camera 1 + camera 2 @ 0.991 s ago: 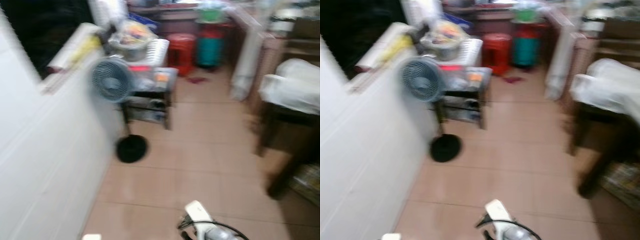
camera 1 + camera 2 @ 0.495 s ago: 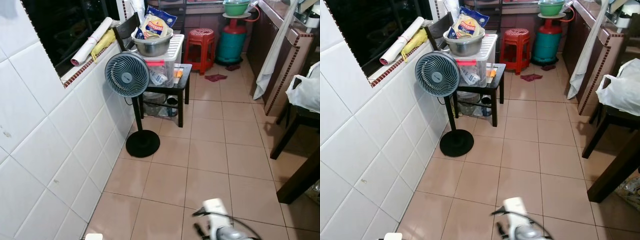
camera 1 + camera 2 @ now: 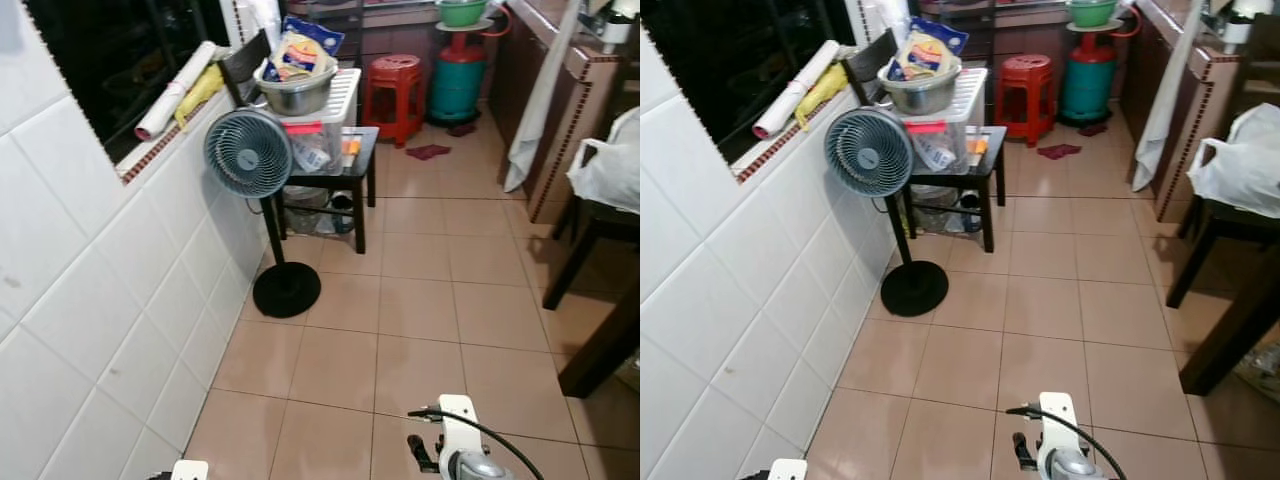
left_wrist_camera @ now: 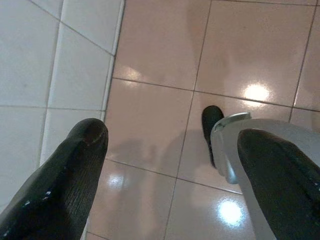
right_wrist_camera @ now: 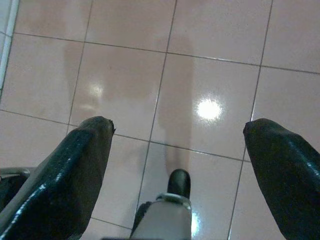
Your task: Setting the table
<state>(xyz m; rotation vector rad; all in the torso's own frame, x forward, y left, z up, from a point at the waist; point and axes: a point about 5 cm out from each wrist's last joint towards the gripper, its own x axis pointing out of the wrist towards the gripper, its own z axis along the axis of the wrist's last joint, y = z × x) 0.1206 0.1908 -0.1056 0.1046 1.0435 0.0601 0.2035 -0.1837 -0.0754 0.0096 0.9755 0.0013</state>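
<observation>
A corner of a dark wooden table (image 3: 612,345) shows at the right edge of the head views. My left gripper (image 4: 172,135) hangs over the pink floor tiles beside the white tiled wall, open, with nothing between its fingers (image 4: 80,165). My right gripper (image 5: 177,125) also hangs open over the floor, holding nothing. The right arm's white wrist (image 3: 455,450) shows at the bottom of the head views. A steel bowl (image 3: 295,95) with food packets sits on a plastic box on a small black side table (image 3: 330,175).
A standing fan (image 3: 250,155) stands by the tiled wall (image 3: 110,300) on the left. A dark chair with a white plastic bag (image 3: 608,170) is on the right. Further back stand a red stool (image 3: 395,90) and a green gas cylinder (image 3: 458,85). Open tiled floor (image 3: 420,300) runs down the middle.
The head view was blurred one second ago and is now sharp and slightly shifted, so the camera moved. The things in the room have stayed where they were.
</observation>
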